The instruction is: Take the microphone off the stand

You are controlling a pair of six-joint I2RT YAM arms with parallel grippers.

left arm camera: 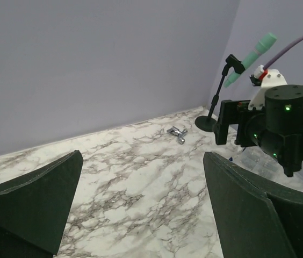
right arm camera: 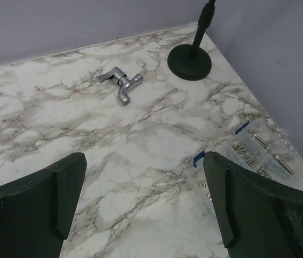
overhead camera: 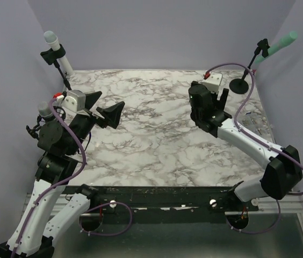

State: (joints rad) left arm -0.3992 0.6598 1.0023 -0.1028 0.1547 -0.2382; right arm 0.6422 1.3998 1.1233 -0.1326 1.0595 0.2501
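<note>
A mint-green microphone (overhead camera: pixel 279 43) sits tilted in the clip of a black stand with a round base (overhead camera: pixel 241 85) at the far right corner. It also shows in the left wrist view (left arm camera: pixel 251 54). A white microphone (overhead camera: pixel 56 49) sits in a second black stand at the far left. My right gripper (overhead camera: pixel 219 95) is open and empty, well above the table just left of the round base (right arm camera: pixel 189 62). My left gripper (overhead camera: pixel 110 103) is open and empty above the table's left side, pointing right. Both wrist views show nothing held between the jaws.
A small chrome fitting (right arm camera: pixel 120 86) lies on the marble near the stand base, also seen in the left wrist view (left arm camera: pixel 177 134). A clear box of screws (right arm camera: pixel 259 153) lies by the right wall. A third grey-headed microphone (overhead camera: pixel 43 109) stands beside my left arm. Purple walls enclose the table.
</note>
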